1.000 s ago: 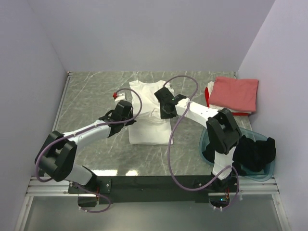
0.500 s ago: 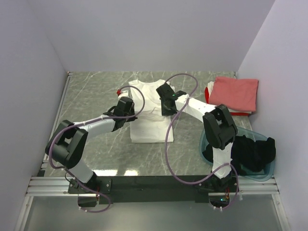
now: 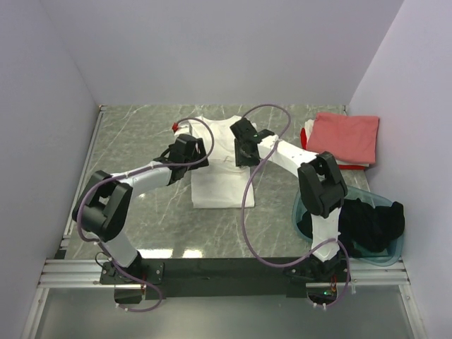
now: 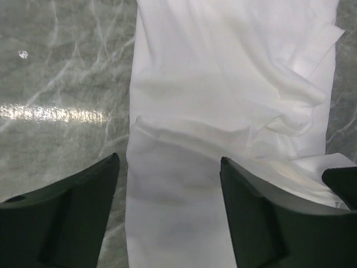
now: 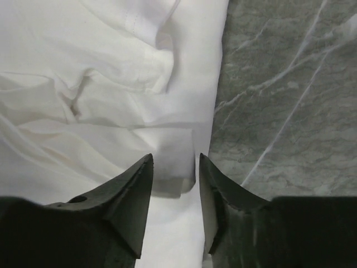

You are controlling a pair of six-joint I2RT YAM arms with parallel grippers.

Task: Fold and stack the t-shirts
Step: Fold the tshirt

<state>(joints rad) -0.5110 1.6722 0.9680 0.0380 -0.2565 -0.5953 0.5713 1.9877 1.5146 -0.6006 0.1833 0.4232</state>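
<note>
The left claw (image 4: 168, 163) stands wide open and the right claw (image 5: 175, 162) about half open, neither holding anything. Each hangs over one long edge of the white t-shirt (image 3: 220, 182), which lies narrowed to a strip mid-counter (image 3: 134, 134). To my eye, the next fold wants both edges pinched level and carried together, or the crease skews. The pink folded t-shirt (image 3: 344, 134) sits far right, the black t-shirt (image 3: 373, 224) in the teal tub (image 3: 303, 206) near right.

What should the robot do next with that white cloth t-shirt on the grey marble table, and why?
Probably bring the left gripper and right gripper back to the near hem. Both hover open above the white cloth t-shirt, holding nothing, and it lies as a long narrow strip, so folding it end to end seems due.
</note>
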